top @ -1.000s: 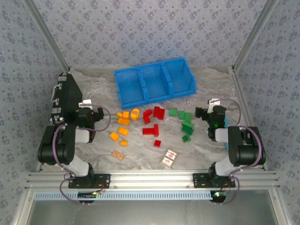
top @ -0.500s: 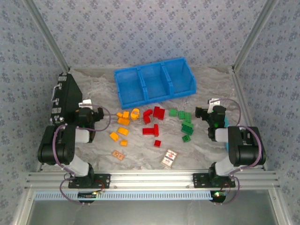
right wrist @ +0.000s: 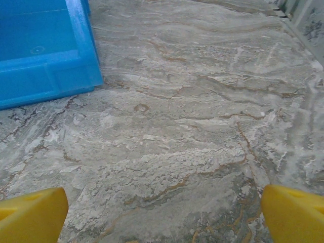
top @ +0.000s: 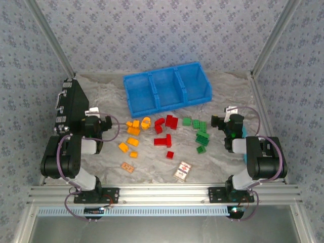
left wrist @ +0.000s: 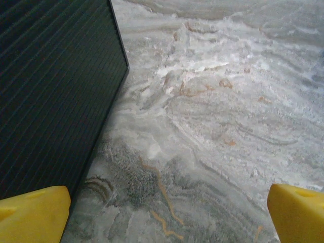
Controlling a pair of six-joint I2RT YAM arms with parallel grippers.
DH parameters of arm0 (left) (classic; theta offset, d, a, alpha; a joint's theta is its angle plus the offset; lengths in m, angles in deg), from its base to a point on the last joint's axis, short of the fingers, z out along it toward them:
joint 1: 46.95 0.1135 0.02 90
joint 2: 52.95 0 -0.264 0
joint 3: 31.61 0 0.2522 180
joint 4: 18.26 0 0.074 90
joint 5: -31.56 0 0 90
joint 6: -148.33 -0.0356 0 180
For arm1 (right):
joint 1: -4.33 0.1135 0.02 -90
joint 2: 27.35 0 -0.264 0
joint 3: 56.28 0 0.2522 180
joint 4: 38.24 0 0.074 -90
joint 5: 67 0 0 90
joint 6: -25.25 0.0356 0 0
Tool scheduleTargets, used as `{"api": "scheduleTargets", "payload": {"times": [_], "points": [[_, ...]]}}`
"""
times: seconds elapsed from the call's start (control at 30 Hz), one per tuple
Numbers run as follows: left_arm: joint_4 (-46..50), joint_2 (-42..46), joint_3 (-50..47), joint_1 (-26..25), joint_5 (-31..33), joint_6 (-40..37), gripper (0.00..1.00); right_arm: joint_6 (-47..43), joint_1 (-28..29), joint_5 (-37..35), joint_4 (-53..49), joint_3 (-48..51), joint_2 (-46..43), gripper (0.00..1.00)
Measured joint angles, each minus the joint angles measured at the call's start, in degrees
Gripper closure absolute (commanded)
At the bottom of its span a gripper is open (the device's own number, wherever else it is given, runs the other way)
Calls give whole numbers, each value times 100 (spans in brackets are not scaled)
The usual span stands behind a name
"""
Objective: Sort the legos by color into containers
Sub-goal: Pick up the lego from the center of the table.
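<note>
The legos (top: 164, 132) lie loose on the marbled surface (top: 152, 162) in three clusters by color: orange on the left, red in the middle, green on the right. All sit just in front of the blue three-compartment bin (top: 152, 107). The left tool (top: 107, 123) hangs beside the black box (top: 73, 109), its yellow fingertips (left wrist: 35, 215) spread wide over bare surface. The right tool (top: 217, 122), right of the green bricks, is likewise spread wide.

The containers (top: 152, 107) sit at the table's (top: 152, 169) far side. The legos (top: 162, 140) lie scattered before them, a box (top: 73, 104) stands left, and a card (top: 183, 171) and tile (top: 127, 166) lie nearest the front edge.
</note>
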Motion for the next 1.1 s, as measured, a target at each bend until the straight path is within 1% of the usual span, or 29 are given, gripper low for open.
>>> {"api": "scheduleTargets", "payload": {"times": [0.07,0.17,0.3,0.4,0.53,0.6,0.7,0.77,0.9,1.1], "points": [[1005,278,520,-127,188,-17,0,-9,66,-118,-577,-133,-313,0],[2262,820,1615,-483,387,-66,0,234,63,-164,-1915,-848,-1043,0],[3198,1606,2653,-1032,544,-116,0,835,94,28,-3351,-2282,-1537,0],[3847,2041,2988,-1257,348,-94,0,1224,553,111,-4310,-3082,-1508,0],[4763,2157,3320,-1338,-83,72,0,1679,1405,278,-5449,-3703,-1047,0],[5189,2197,3383,-1416,-363,216,0,1867,1856,295,-6057,-4131,-551,0],[5674,2288,3405,-1510,-782,411,0,2184,2345,328,-6642,-4566,50,3],[5901,2339,3432,-1578,-994,490,0,2400,2490,378,-6905,-4706,302,5],[6210,2409,3453,-1711,-1259,570,0,2782,2516,474,-7219,-4793,686,8],[6509,2505,3438,-1775,-1464,595,0,3034,2583,616,-7259,-4813,1335,13]]}}
